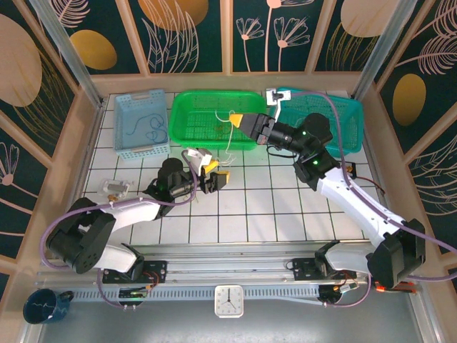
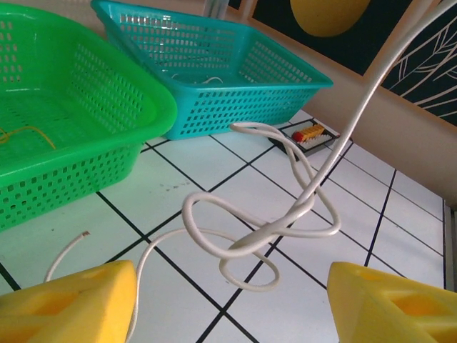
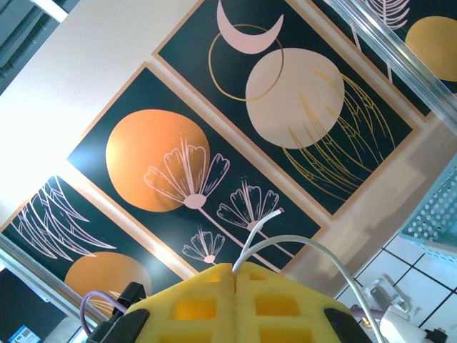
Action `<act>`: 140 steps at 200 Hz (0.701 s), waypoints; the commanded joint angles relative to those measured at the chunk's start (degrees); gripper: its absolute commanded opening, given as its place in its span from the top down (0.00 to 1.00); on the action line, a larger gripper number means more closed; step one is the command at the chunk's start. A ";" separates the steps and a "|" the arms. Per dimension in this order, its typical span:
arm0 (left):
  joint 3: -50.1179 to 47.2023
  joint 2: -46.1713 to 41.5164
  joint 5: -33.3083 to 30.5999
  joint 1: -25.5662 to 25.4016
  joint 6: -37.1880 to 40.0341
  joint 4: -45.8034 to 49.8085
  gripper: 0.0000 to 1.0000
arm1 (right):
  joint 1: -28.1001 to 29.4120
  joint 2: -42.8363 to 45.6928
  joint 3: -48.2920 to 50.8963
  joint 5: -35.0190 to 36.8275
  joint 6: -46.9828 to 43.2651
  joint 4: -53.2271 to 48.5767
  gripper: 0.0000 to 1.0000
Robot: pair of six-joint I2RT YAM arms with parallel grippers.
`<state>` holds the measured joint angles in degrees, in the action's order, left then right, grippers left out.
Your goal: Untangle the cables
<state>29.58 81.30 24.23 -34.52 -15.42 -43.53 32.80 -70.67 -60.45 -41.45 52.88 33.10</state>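
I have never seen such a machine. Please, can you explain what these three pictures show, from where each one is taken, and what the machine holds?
These are two robot arms bolted at a table's near edge. The overhead picture looks down from behind them. The other two come from cameras on each wrist.

On the tiled table stand three baskets: a light blue basket, a green basket and a teal basket.

The right gripper has its yellow jaws closed on a white cable, lifted above the green basket. The cable hangs down into tangled loops above the tiles, in front of the left gripper, whose jaws are open.
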 commanded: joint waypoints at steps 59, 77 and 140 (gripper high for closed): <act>0.82 2.05 -1.35 -0.29 -2.23 -6.27 0.32 | 2.59 -0.17 -2.75 0.80 0.22 3.36 1.00; 1.15 2.36 -1.63 -0.31 -2.56 -6.72 0.33 | 2.91 0.09 -2.50 1.02 0.46 3.67 1.00; 1.53 2.91 -1.46 -0.32 -2.67 -6.04 0.64 | 3.21 0.80 -2.35 1.55 0.27 3.75 1.00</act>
<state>29.69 83.64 22.31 -34.52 -18.09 -47.27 35.55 -70.67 -60.77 -40.56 53.06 34.15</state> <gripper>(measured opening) 0.399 0.048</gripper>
